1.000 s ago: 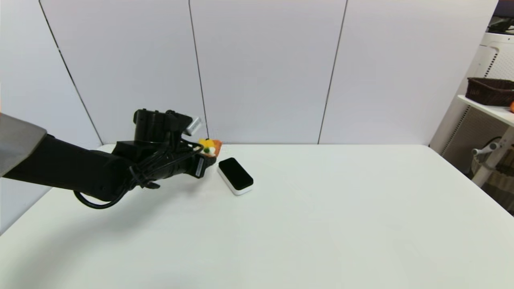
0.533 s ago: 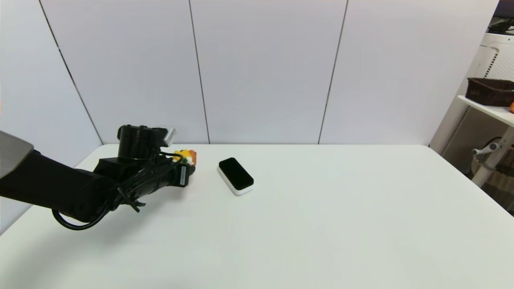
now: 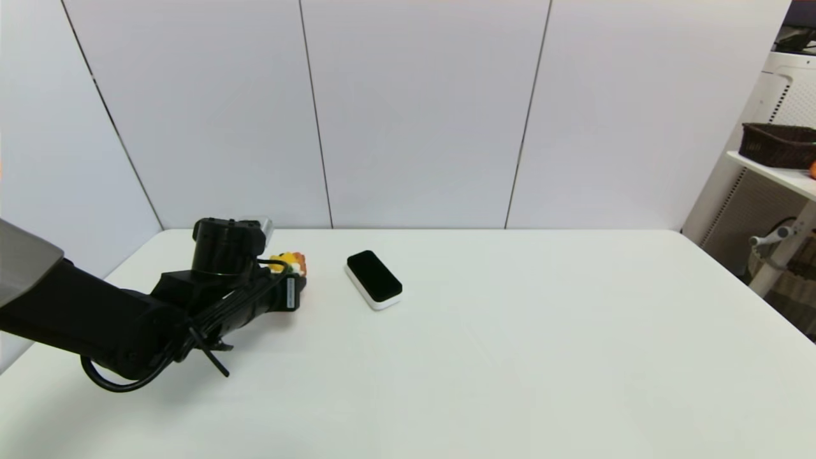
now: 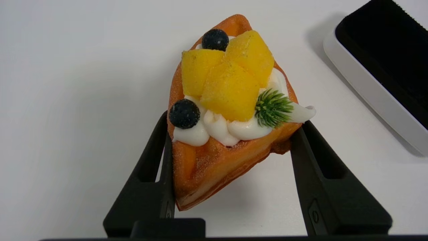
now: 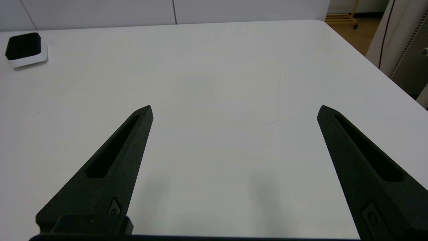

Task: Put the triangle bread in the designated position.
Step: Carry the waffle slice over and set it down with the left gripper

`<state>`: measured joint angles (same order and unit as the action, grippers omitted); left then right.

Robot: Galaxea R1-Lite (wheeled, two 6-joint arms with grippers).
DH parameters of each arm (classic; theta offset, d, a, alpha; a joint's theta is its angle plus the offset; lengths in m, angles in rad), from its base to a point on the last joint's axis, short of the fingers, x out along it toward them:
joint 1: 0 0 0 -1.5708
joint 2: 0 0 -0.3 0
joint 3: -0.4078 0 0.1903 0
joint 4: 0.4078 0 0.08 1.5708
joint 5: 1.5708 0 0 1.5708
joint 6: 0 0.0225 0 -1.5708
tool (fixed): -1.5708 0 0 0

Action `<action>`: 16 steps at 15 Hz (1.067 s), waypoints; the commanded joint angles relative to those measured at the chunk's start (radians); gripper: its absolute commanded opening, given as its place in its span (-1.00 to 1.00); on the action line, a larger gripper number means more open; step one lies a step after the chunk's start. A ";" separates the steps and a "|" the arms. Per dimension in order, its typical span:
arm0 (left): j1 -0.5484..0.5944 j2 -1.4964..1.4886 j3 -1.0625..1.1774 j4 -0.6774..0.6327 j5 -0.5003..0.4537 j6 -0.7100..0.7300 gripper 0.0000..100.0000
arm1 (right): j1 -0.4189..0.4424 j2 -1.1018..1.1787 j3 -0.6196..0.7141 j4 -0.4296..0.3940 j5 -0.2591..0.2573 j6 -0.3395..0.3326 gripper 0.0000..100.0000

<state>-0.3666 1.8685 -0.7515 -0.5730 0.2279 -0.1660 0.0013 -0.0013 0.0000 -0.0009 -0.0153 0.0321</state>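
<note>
The left gripper pinches the triangle bread by its two side walls, low over the table near the far left corner, and it looks light and soft, so hold the sides, not the cream.
</note>
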 commanded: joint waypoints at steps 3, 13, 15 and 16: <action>-0.034 0.017 0.018 -0.002 0.002 -0.024 -1.00 | 0.000 0.001 0.000 0.001 0.000 0.000 1.00; -0.037 0.035 0.031 -0.015 0.002 -0.026 -1.00 | 0.000 0.001 0.000 -0.001 0.000 0.000 1.00; -0.037 0.037 0.031 -0.016 0.002 -0.024 1.00 | 0.000 0.001 0.000 -0.001 0.000 0.000 1.00; -0.037 0.037 0.029 -0.016 0.002 -0.024 1.00 | 0.000 0.001 0.000 0.001 0.000 0.000 1.00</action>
<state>-0.4036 1.9013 -0.7211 -0.5845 0.2283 -0.1894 0.0013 -0.0013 0.0000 -0.0009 -0.0157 0.0321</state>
